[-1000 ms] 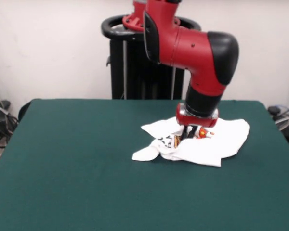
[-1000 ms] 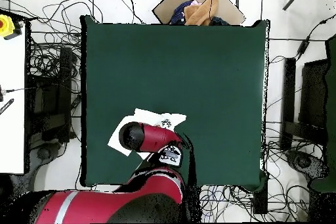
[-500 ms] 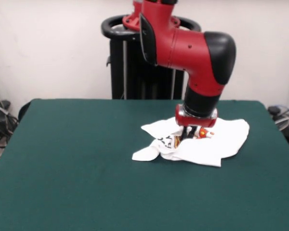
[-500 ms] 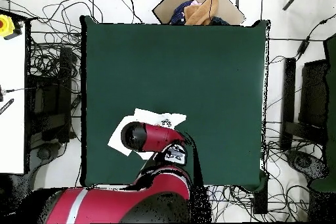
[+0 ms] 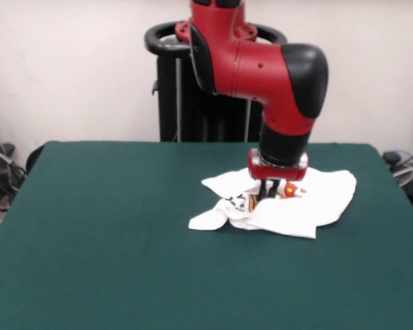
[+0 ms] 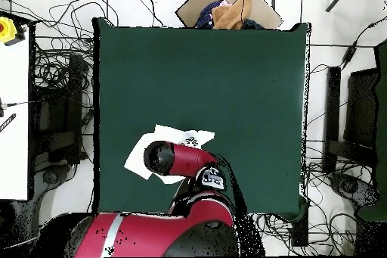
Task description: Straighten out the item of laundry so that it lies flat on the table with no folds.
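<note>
The arm (image 5: 261,62) is swinging slightly sideways above the table (image 5: 110,240) while its fingers (image 5: 270,190) are staying planted in the crumpled T-shirt (image 5: 289,206), which is bunching all around them, unmoved. Whether they are clenching cloth, I cannot tell; flattening is still pending.

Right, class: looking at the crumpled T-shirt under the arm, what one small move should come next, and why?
Probably a short pull toward the open green table. The pincer is down in the middle of the T-shirt, which lies bunched with folds and a sleeve poking out. Whether it has already gripped the cloth cannot be seen, so closing on a fold may have to come first.
</note>
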Robot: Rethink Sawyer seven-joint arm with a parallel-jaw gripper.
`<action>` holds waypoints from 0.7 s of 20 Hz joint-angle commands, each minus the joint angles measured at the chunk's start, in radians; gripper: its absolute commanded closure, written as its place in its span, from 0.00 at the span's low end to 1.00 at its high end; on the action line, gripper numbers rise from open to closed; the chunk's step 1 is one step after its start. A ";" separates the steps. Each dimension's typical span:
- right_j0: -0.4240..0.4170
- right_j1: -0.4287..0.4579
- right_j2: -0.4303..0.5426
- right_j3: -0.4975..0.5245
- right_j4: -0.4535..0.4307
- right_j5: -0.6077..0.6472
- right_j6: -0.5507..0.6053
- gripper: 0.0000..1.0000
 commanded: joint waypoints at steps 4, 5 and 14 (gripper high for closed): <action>-0.004 0.043 0.112 -0.056 0.059 -0.176 0.253 1.00; 0.000 0.047 0.109 -0.064 0.065 -0.176 0.257 1.00; 0.023 0.067 0.096 -0.132 0.112 -0.116 0.261 1.00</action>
